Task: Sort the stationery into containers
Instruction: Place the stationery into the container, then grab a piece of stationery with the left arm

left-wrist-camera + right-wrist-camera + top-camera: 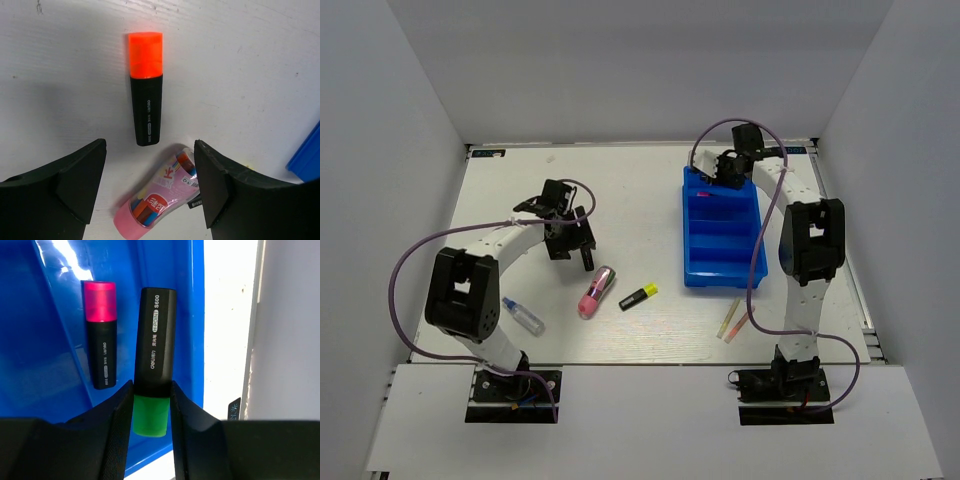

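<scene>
TOP EXTERNAL
Surface: white table, matte, lightly scuffed.
Room: plain white walls on the left, far and right sides.
Tray: blue, ribbed, on the right half, its long side running away from the arms.
Pink highlighter: in the tray's far compartment.
Right gripper: over the tray's far end, near the back wall.
Left gripper: low over the table, left of centre.
Tube of coloured sticks: just near of the left gripper, tilted.
Yellow highlighter: beside the tube, apart from it.
Clear pen: near the left arm's base.
Thin pens: side by side, near of the tray.
Open room: bare table between the left gripper and the tray, and along the far edge.

LEFT WRIST
Left gripper: jaws spread wide, holding nothing.
Orange highlighter: flat on the table, cap away, beyond the fingers.
Tube of coloured sticks: between the fingers, touching neither.
Tray: one corner at the right edge.

RIGHT WRIST
Right gripper: clamped on the green highlighter at its cap.
Green highlighter: above the tray, close to its right wall.
Pink highlighter: lying on the tray floor, left of the green one.
Edge: table strip, then wall, right of the tray.
</scene>
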